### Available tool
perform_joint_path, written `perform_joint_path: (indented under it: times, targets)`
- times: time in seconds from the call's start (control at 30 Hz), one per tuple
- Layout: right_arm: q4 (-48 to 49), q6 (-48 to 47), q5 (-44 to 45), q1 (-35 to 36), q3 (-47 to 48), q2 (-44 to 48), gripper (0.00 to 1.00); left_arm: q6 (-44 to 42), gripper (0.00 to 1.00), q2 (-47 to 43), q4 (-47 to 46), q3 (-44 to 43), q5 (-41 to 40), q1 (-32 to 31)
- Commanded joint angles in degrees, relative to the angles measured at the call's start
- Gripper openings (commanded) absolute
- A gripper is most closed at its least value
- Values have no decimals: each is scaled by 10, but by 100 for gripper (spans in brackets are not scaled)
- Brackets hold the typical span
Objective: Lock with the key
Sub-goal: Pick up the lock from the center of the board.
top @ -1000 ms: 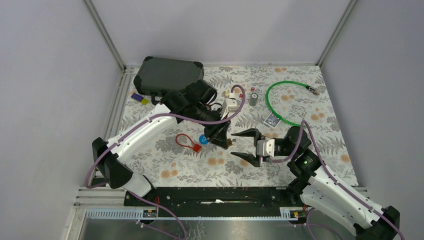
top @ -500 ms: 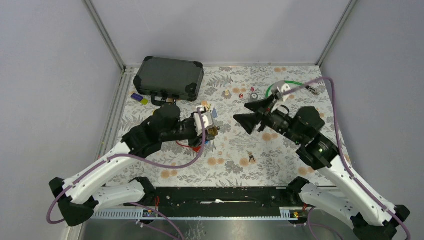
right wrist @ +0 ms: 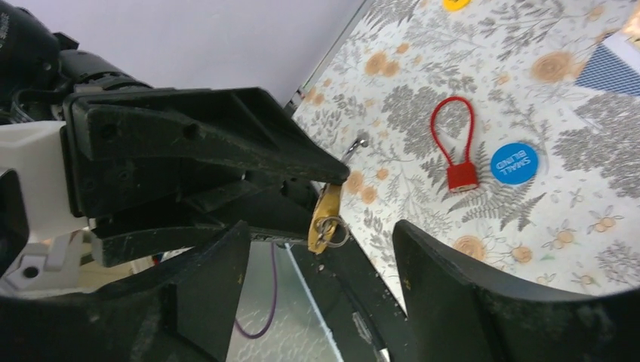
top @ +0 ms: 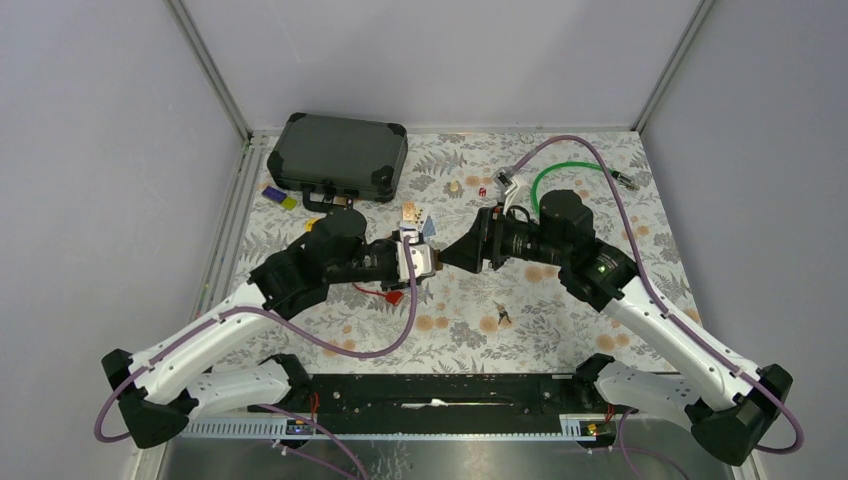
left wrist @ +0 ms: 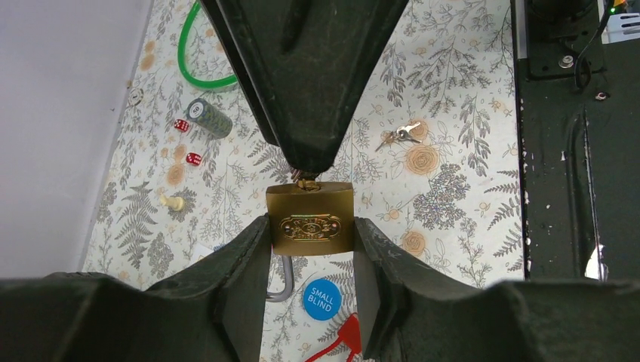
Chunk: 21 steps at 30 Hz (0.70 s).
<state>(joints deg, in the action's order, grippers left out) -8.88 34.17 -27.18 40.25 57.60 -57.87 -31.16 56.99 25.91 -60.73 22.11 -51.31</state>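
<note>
L gripper (top: 420,262) is clamped on the brass padlock (left wrist: 309,220), one finger on each narrow edge. The padlock is off the table (top: 560,335), approx mid-workspace. Its long axis runs left-right in the top view, in line w/ both grippers: shackle (left wrist: 281,277) end toward the L wrist, keyhole end toward the R arm. The key (right wrist: 327,226) w/ its ring sits at that keyhole end (how deep it's in, can't tell). R gripper (top: 452,256) faces it tip-on, jaws apart, key ring in the gap btwn them. On the table below lie a red cable lock (right wrist: 456,151) and a blue chip (right wrist: 513,162). Further right is a loose key bunch (top: 500,317).
</note>
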Motion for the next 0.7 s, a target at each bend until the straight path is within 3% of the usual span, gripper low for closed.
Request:
perform_joint_path:
  times: [0.0, 0.4, 0.67]
  targets:
    - [14, 31, -43, 2, 11, -7, 71, -25, 0, 2, -37, -35, 21, -6]
    - [12, 42, -23, 2, 9, -50, 56, -23, 0, 32, -33, -53, 4, -24]
    - [15, 37, -24, 2, -1, -49, 38, -29, 0, 46, -25, -58, -20, -32]
